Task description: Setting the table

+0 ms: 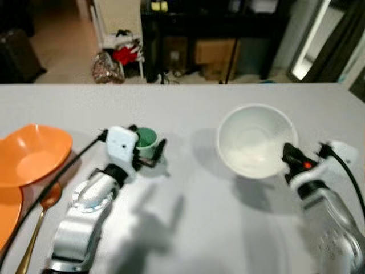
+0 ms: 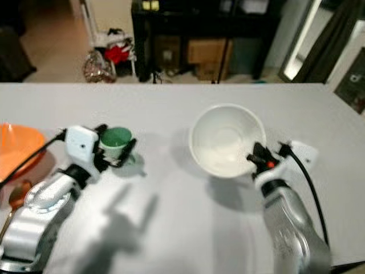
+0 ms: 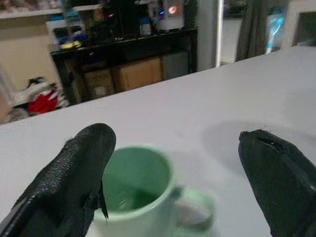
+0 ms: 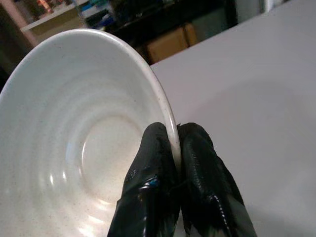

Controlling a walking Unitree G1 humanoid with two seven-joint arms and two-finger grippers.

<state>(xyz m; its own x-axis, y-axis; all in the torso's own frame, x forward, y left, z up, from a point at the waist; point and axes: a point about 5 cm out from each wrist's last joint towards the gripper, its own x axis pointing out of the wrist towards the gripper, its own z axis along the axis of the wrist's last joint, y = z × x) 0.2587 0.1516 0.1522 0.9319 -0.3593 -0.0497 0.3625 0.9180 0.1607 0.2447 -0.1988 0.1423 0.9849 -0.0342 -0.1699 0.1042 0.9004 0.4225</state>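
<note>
A small green mug (image 1: 146, 141) stands on the white table (image 1: 188, 228), left of centre. My left gripper (image 1: 149, 150) is open above it. A white bowl (image 1: 255, 140) is lifted slightly above the table on the right, casting a shadow below. My right gripper (image 1: 289, 155) is shut on the bowl's right rim (image 4: 170, 128), one finger inside and one outside.
An orange bowl (image 1: 31, 154) sits at the table's left edge with an orange plate (image 1: 8, 214) before it. A brown spoon (image 1: 43, 211) lies beside them. Beyond the far table edge stand a dark shelf (image 1: 211, 34) and boxes.
</note>
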